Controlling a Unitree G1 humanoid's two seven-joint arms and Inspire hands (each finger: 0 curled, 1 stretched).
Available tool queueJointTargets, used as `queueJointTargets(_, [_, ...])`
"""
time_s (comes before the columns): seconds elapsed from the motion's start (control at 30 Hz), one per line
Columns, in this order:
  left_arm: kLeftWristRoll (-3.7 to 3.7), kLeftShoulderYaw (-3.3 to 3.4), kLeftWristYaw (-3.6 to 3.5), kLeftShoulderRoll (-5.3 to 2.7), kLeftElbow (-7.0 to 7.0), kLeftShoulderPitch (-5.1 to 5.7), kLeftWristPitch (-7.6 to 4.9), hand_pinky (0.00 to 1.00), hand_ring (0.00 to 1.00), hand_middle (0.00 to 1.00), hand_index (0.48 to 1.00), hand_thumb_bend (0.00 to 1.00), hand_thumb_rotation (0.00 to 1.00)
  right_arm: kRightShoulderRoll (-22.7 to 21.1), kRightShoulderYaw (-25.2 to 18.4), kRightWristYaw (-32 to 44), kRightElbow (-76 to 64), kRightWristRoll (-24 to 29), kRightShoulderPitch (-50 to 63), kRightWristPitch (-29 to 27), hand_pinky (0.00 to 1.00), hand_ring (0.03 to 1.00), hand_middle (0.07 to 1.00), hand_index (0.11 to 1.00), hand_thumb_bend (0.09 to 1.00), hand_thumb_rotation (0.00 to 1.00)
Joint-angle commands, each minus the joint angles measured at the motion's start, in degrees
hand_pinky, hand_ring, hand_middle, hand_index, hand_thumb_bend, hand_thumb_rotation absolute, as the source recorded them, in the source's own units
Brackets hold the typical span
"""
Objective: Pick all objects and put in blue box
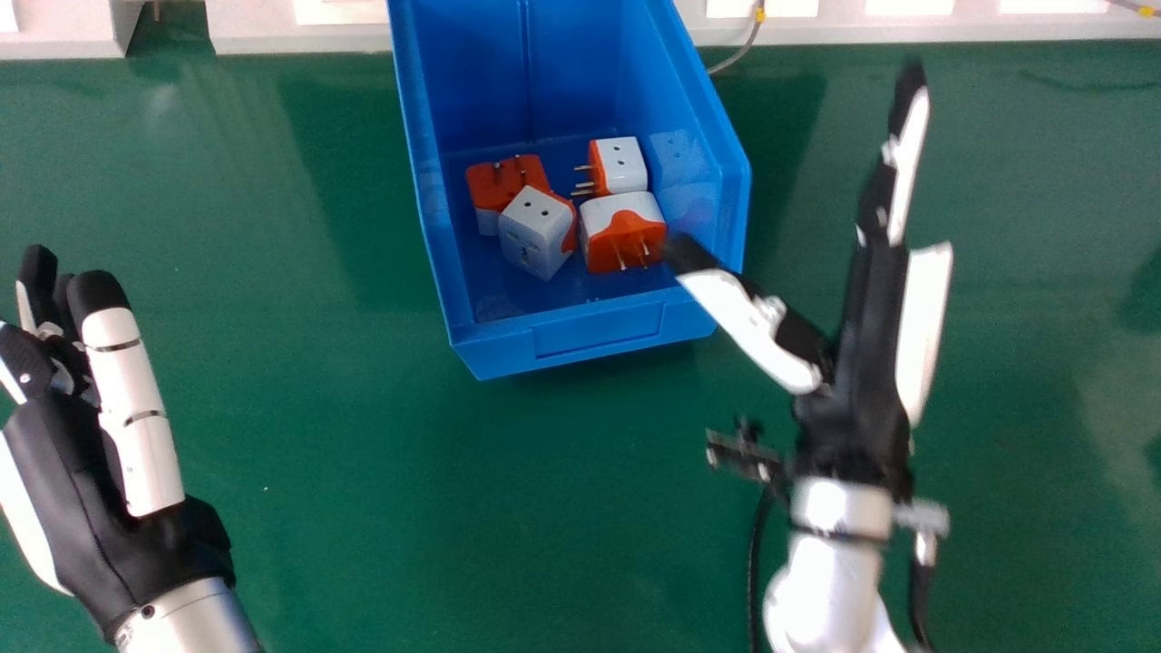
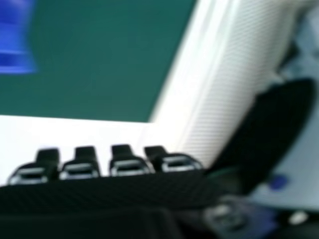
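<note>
The blue box [image 1: 594, 331] stands at the back middle of the green table, and a blurred part of the blue box [image 2: 12, 42] shows in the right hand view. Inside it lie several orange and white plug adapters, among them a white one [image 1: 535, 231] and an orange-fronted one [image 1: 624, 231]. My right hand [image 1: 857, 363] is open and empty just right of the box, its thumb tip by the box's front right wall. In the right hand view my right hand [image 2: 124, 164] shows straight fingers. At the left edge my left hand [image 1: 73, 472] is open, holding nothing.
The green table [image 1: 435, 508] spreads around the box. A pale ledge [image 1: 299, 36] runs along its back edge, with a thin grey cable [image 1: 748, 41] behind the box's right side. A black cable hangs beside my right wrist.
</note>
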Motion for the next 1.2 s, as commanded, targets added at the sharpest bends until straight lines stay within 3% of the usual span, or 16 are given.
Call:
queueJointTargets(0.0, [0.29,-0.84,-0.19,-4.56,-2.08,0.87,-0.26,0.94,0.97,0.98,0.968,0.53,0.78,-0.04,-1.75,9.56,-12.92,9.23,6.59,4.48,0.9,0.97,0.998,1.0,0.61,0.8])
queueJointTargets(0.07, [0.19,-1.4,-0.71,-4.38,-1.66,0.89,-0.64,0.95,0.98,0.99,0.977,0.53,0.78,0.57,-2.85,13.9,-16.78,14.32,9.73,6.78,0.89,0.96,0.998,1.0,0.606,0.83])
queueJointTargets(0.17, [-0.07,-2.27,-1.39,-4.3,-1.52,1.03,-0.64,0.96,0.98,0.98,0.983,0.53,0.77,2.36,-4.15,17.55,-19.76,16.33,12.95,8.68,0.91,0.975,1.0,1.0,0.579,0.87])
queueJointTargets(0.27, [-0.62,-3.01,-2.22,-4.37,-1.29,1.1,-1.07,0.96,0.98,0.98,0.985,0.53,0.76,5.1,-3.95,18.41,-20.44,13.58,16.28,7.61,0.92,0.989,1.0,1.0,0.57,0.89])
queueJointTargets(0.43, [-0.25,-3.73,-2.63,-4.57,-0.87,1.15,-1.4,0.93,0.96,0.98,0.975,0.52,0.74,9.29,-4.05,19.93,-18.85,11.08,18.52,3.87,0.91,0.996,1.0,1.0,0.591,0.89])
queueJointTargets(0.6, [0.09,-3.77,-2.31,-4.58,-0.99,0.99,-0.81,0.93,0.96,0.98,0.975,0.52,0.75,10.64,-5.18,19.92,-18.58,8.76,18.6,3.02,0.91,0.996,1.0,1.0,0.627,0.88])
queueJointTargets(0.67, [-0.41,-4.11,-2.96,-4.38,-0.77,1.09,-0.97,0.92,0.96,0.98,0.976,0.52,0.76,10.91,-5.44,19.46,-18.6,8.01,18.69,2.87,0.91,0.994,1.0,1.0,0.634,0.89])
queueJointTargets(0.7, [-0.44,-4.51,-3.41,-4.3,-0.46,1.21,-1.36,0.93,0.97,0.98,0.977,0.52,0.75,11.14,-5.51,19.3,-18.55,7.88,18.76,2.61,0.91,0.994,1.0,1.0,0.636,0.89])
queueJointTargets(0.77, [0.18,-5.26,-3.66,-4.53,0.56,1.24,-2.57,0.92,0.96,0.97,0.974,0.53,0.74,11.56,-5.7,18.96,-18.18,7.39,18.77,1.82,0.91,0.997,1.0,1.0,0.634,0.89])
queueJointTargets(0.83, [1.61,-7.4,-3.71,-5.16,1.16,2.14,-2.96,0.92,0.96,0.97,0.974,0.53,0.74,12.07,-5.8,18.25,-17.49,6.69,18.7,0.67,0.91,0.997,1.0,1.0,0.634,0.89])
queueJointTargets(0.9, [2.38,-9.9,-3.66,-5.91,1.02,3.14,-3.09,0.92,0.96,0.97,0.966,0.54,0.72,12.44,-5.84,17.59,-16.62,6.31,18.5,-0.61,0.92,0.999,1.0,1.0,0.636,0.89])
queueJointTargets(0.93, [2.51,-10.62,-3.47,-5.99,0.96,3.36,-3.22,0.92,0.96,0.97,0.964,0.55,0.71,12.49,-5.86,17.32,-16.25,6.18,18.38,-1.07,0.92,1.0,1.0,1.0,0.633,0.9])
queueJointTargets(1.07, [3.2,-12.81,-3.39,-5.66,1.92,3.68,-4.88,0.92,0.96,0.97,0.962,0.55,0.68,12.65,-6.2,16.13,-15.29,5.29,17.96,-1.88,0.93,1.0,1.0,1.0,0.625,0.92])
queueJointTargets(1.17, [3.32,-13.81,-3.67,-5.69,2.88,3.88,-6.43,0.91,0.96,0.97,0.953,0.54,0.67,12.67,-6.2,15.36,-14.91,4.59,17.75,-2.15,0.92,1.0,1.0,1.0,0.618,0.92])
